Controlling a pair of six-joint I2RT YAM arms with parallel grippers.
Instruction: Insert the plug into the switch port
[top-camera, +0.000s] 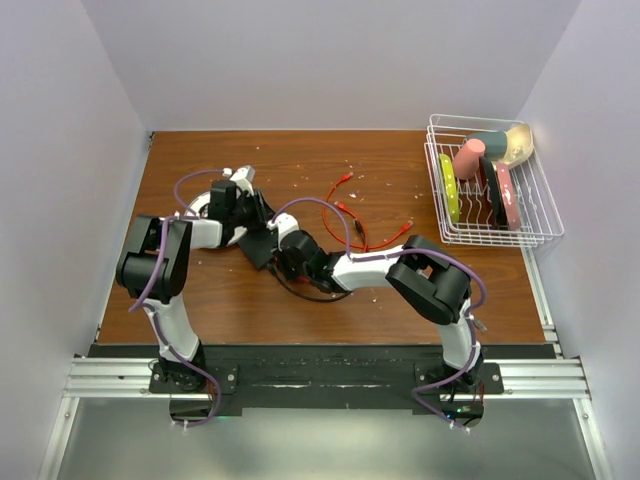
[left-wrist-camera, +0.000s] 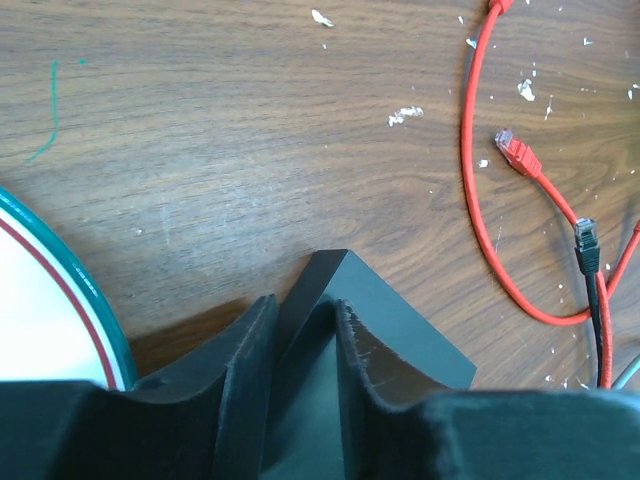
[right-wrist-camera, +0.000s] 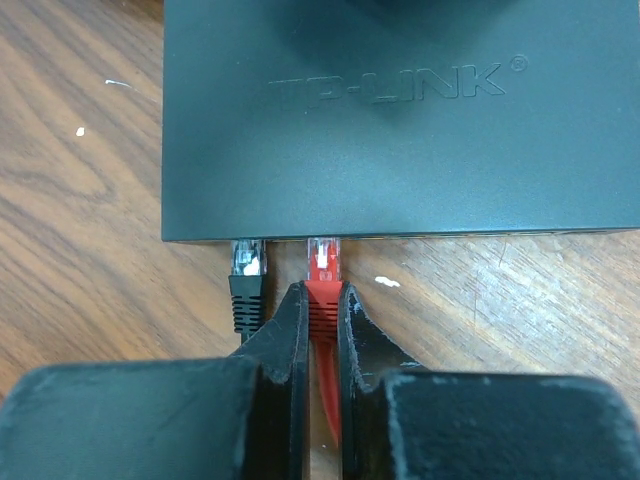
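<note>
Insertion in hand: right jaws closed tight on red cable plug (right-wrist-camera: 322, 262), tip at port mouth of flat matte-black switch box (right-wrist-camera: 400, 120) on wooden tabletop (right-wrist-camera: 80, 200), left jaws pinching its corner; next, probably a straight push home.

light: bright, even, from above | shadows: soft | focus: sharp, wrist-view foreground slightly soft

The switch (right-wrist-camera: 400, 120) is lying on the table (right-wrist-camera: 80, 200), a plate (left-wrist-camera: 40, 310) nearby. The plug (right-wrist-camera: 322, 262) is sitting at its edge, another plug (right-wrist-camera: 247, 262) just beside.
</note>
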